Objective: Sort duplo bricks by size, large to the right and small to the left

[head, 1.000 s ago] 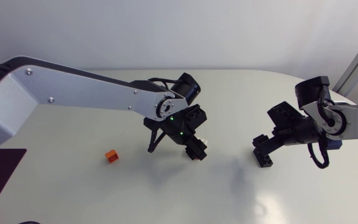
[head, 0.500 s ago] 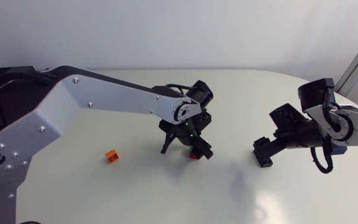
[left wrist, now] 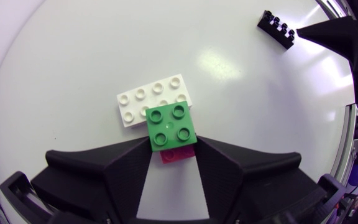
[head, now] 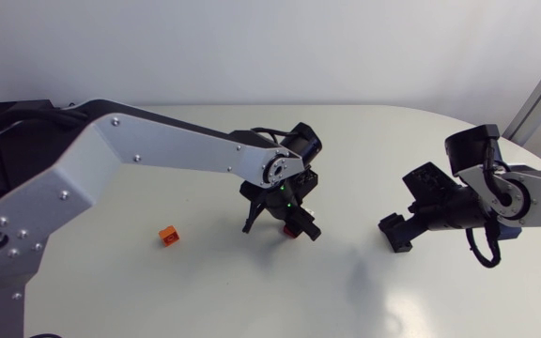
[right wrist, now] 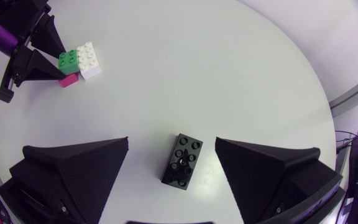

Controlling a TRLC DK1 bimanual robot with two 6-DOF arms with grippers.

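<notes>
Magenta brick [left wrist: 178, 155] is lying on the table [head: 364, 141] near its middle, beneath the green brick between the fingers of the left gripper [left wrist: 173, 142]. That claw is closed around the green brick. A sliver of table is showing beside one finger, and the green brick is being gripped.

Green two-by-two brick [left wrist: 171, 126] is held just above the magenta one; contact between the two cannot be confirmed. A white two-by-four brick [left wrist: 153, 99] is lying beyond it.

Black two-by-four brick [right wrist: 182, 160] is lying well apart to the right, studs up. It is sitting between the widely spread fingers of the right gripper [right wrist: 171, 142], which is hanging open with neither finger touching it.

Small orange brick [head: 168, 235] is resting alone on the left part of the table, well apart from both grippers.
</notes>
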